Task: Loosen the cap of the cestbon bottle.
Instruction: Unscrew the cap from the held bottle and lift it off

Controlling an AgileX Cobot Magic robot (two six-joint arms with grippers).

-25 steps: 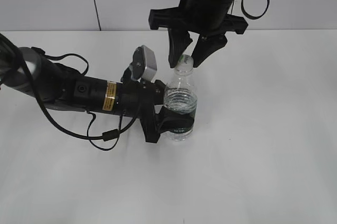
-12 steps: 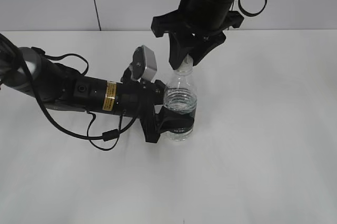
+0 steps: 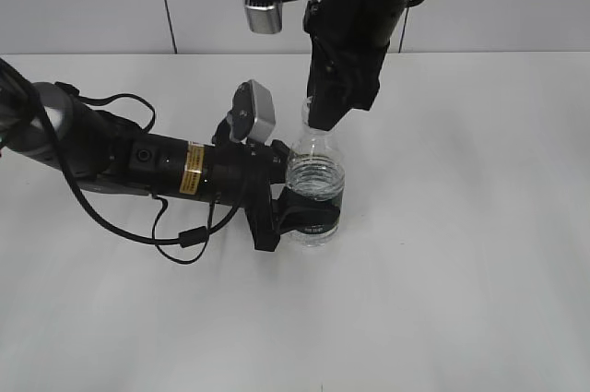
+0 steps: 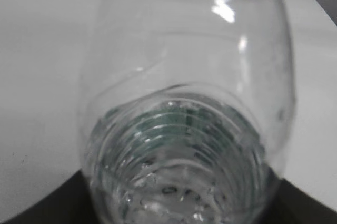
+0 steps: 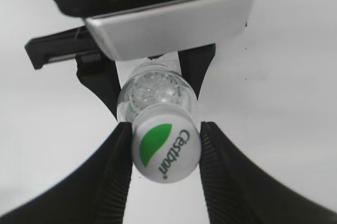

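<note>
The cestbon bottle [image 3: 315, 171] stands upright on the white table, clear with a dark green label band. My left gripper [image 3: 309, 217] is shut on the bottle around the label, reaching in from the left. In the left wrist view the bottle [image 4: 184, 103] fills the frame, with dark jaws just showing at the bottom corners. My right gripper [image 3: 321, 120] comes down from above and hides the cap in the exterior view. In the right wrist view the white cap [image 5: 166, 150] with its green leaf sits between the two black fingers [image 5: 118, 166], which press its sides.
The left arm lies along the table from the left edge, with a loose black cable loop [image 3: 184, 235] in front of it. Its wrist camera [image 3: 253, 111] sticks up beside the bottle neck. The table [image 3: 461, 226] ends at a grey wall behind.
My right gripper has closed from open around the cap to shut on it, and its wrist has turned. The left gripper and bottle have stayed in place.
</note>
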